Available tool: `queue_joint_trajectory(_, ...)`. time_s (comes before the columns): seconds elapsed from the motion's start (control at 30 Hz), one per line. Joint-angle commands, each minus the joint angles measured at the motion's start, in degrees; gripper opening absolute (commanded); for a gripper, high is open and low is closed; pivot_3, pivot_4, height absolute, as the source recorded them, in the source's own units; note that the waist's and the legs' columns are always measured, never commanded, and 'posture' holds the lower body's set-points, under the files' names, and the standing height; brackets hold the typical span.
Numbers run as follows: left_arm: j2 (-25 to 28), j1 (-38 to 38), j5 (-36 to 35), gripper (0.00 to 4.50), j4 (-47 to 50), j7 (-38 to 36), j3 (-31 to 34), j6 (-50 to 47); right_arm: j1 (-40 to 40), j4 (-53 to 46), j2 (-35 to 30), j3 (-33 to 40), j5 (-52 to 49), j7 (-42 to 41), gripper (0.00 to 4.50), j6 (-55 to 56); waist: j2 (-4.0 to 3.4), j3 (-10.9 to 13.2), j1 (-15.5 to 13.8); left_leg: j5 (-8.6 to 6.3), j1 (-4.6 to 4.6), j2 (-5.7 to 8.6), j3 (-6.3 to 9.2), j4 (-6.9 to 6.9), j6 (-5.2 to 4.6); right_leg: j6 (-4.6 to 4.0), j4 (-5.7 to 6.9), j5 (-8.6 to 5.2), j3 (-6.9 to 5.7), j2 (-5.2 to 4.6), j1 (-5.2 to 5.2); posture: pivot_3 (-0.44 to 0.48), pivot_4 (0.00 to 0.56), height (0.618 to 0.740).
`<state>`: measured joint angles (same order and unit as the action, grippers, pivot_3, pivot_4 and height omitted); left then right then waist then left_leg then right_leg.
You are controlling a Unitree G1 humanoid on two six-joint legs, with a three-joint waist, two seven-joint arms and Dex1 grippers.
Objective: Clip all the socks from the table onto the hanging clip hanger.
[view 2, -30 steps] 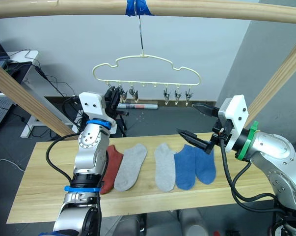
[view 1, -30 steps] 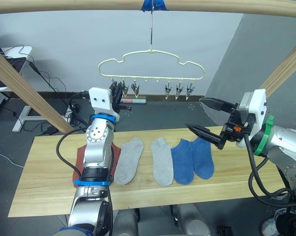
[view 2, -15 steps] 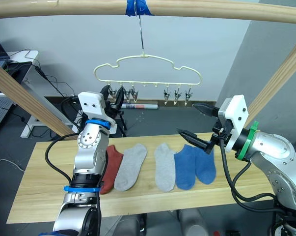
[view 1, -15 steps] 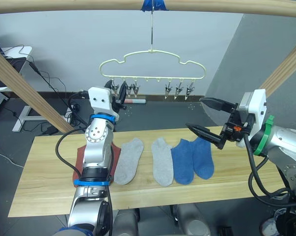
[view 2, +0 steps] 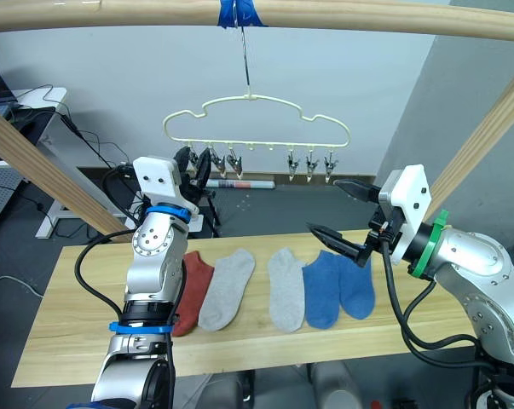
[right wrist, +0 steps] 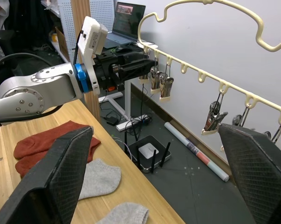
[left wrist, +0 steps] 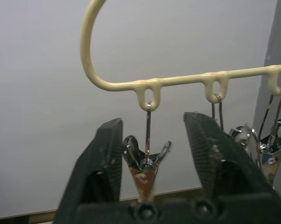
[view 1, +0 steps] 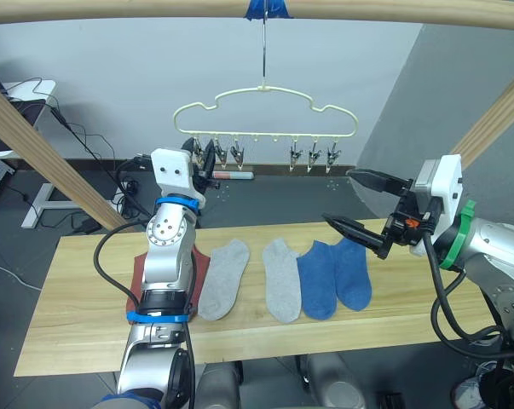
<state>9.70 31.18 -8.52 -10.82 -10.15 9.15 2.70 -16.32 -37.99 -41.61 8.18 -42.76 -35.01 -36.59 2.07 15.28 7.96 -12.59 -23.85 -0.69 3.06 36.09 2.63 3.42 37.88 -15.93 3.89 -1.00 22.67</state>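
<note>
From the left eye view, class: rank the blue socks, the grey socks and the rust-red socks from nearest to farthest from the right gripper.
1. Blue socks, just below the right gripper, on the table's right.
2. Grey socks, mid-table.
3. Rust-red socks, far left, behind the left arm.

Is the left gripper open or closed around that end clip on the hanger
Open. The left gripper has its two black fingers spread either side of the end clip on the hanger, with gaps showing.
</note>
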Motion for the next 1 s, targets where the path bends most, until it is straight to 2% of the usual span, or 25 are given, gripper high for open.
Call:
queue_joint_trajectory(0.03,-0.07,0.04,-0.03,0.77,2.54,0.42,-0.42,-0.06,0.10,-1.06,0.22,0.82,-0.39,-0.37,4.50,0.83,0.00,0.00,0.00,0.00,0.00,0.00,0.00,0.00,0.00,0.00,0.00,0.00,0.00,0.00,0.00,-0.266,0.280,0.740)
queue_joint_trajectory(0.2,-0.08,0.09,-0.09,0.01,2.81,0.61,-0.40,0.02,0.04,-1.01,0.28,0.80,-0.40,-0.35,4.50,0.83,0.00,0.00,0.00,0.00,0.01,0.00,0.00,0.00,0.00,0.00,0.01,0.00,0.01,0.00,0.00,-0.266,0.280,0.740)
queue_joint_trajectory(0.5,0.35,-0.46,-0.32,0.01,4.69,0.64,-0.42,-1.21,0.53,-0.67,0.12,0.01,1.06,-0.12,4.50,0.96,0.00,0.00,0.00,0.00,0.01,0.00,0.00,0.00,0.00,0.00,0.01,0.00,0.00,0.00,0.00,-0.259,0.280,0.740)
queue_joint_trajectory(0.63,1.20,-0.84,-0.69,0.01,6.98,-0.47,-0.99,-4.17,5.32,0.48,-1.08,-2.26,7.29,3.15,4.50,-0.87,0.00,0.00,-0.11,0.00,0.00,0.00,0.01,0.00,0.00,0.00,0.00,0.00,-0.01,0.00,0.00,-0.251,0.282,0.740)
queue_joint_trajectory(0.87,4.30,-1.65,-3.53,0.01,13.33,-4.66,-1.73,-14.17,12.56,4.80,7.55,-6.41,18.77,17.06,4.50,-1.65,-0.06,0.08,-0.08,0.01,-0.01,-0.01,-0.03,-0.01,0.01,0.01,0.11,-0.01,0.05,-0.02,0.09,-0.226,0.295,0.740)
queue_joint_trajectory(1.0,7.02,-1.08,-6.11,0.01,16.70,-6.99,-1.23,-20.58,13.24,13.27,13.79,-11.75,26.84,21.93,4.50,2.83,0.04,0.51,-0.03,0.02,0.01,-0.05,-0.03,0.00,0.02,0.01,0.14,-0.01,0.06,0.03,0.13,-0.212,0.300,0.740)
